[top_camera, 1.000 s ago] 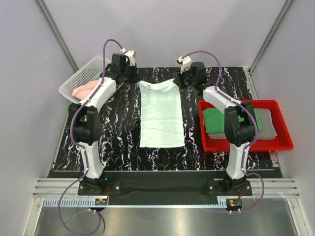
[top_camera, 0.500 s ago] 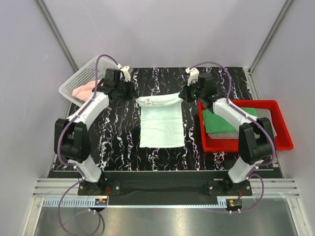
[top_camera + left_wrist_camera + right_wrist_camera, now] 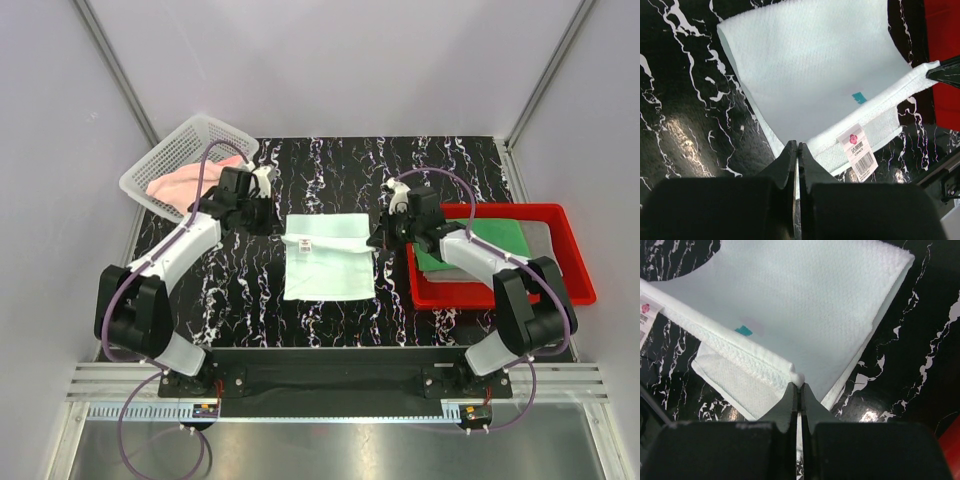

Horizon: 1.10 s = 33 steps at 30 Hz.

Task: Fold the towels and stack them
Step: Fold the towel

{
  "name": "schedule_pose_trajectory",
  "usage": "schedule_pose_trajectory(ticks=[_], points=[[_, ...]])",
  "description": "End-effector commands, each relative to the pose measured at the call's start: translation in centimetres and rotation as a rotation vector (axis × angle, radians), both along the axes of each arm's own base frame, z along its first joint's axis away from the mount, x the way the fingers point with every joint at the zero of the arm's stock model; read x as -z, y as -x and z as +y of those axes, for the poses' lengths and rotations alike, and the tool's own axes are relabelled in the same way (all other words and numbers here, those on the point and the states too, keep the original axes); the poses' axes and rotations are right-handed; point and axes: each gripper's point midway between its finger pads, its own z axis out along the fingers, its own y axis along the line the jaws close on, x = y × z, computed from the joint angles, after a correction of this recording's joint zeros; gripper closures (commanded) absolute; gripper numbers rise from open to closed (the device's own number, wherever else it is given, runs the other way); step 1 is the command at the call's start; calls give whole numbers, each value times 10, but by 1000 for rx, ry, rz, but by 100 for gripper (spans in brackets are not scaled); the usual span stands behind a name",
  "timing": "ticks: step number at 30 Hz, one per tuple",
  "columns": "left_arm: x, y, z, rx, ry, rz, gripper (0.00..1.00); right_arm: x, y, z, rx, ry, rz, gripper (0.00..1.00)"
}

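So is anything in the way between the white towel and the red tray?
Nothing loose. Only bare table and the wall of the red tray lie between the pale towel and the green towel inside. The right claw, pinching a corner, is beside that wall.

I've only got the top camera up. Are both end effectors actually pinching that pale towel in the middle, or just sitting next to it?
Observer: In the left wrist view, the left end effector is shut on the pale towel, right at the corner of its hem.
Operator: And the right one?
Observer: The right wrist view shows the right end effector shut on the hem at the other corner, with a small nub of cloth bunched at its tips.
Operator: What's the little speck near the left corner?
Observer: It's a white care label with a pink rose logo and a barcode, sewn to the hem.
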Motion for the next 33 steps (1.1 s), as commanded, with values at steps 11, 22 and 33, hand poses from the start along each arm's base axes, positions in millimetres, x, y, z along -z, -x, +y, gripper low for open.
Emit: schedule_pose_trajectory(ticks=[11, 22, 33], points=[[-16, 43, -2, 11, 6, -25, 100, -33, 30, 1, 22, -79, -8, 100], [56, 91, 3, -16, -100, 226, 90, 40, 78, -2, 84, -24, 233, 81], [48, 97, 4, -40, -121, 246, 61, -1, 81, -2, 115, -67, 223, 60]])
